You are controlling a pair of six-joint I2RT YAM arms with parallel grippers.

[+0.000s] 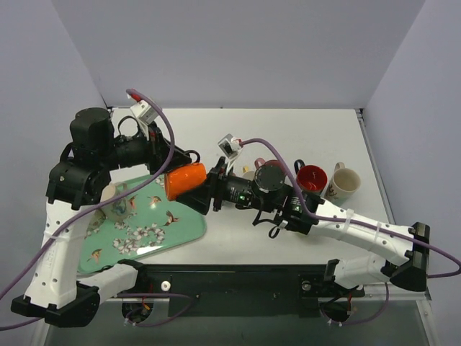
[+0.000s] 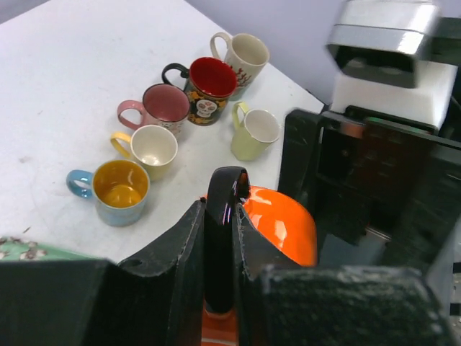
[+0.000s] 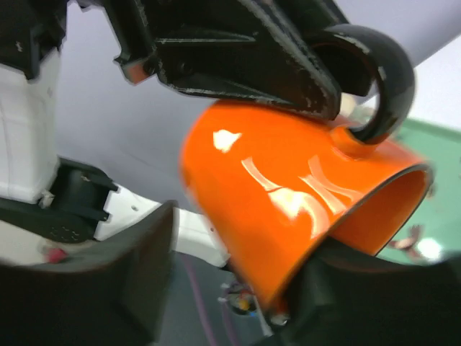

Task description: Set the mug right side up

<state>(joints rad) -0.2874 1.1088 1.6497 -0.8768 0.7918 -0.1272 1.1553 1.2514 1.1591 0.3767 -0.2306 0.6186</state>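
Green bird-print tray [image 1: 130, 238] nearest me, on the left. Over its far right edge is the orange mug [image 1: 186, 180], tipped on its side with its mouth toward my right arm. My left pincer [image 2: 220, 216] is pinching its black handle [image 2: 225, 187]. My right pincer [image 3: 238, 281] straddles the rim, one finger inside and one outside; can't tell if it's pressing. Farther out on the table [image 2: 86, 79], a cluster of upright mugs, including a red-lined mug [image 2: 209, 79].
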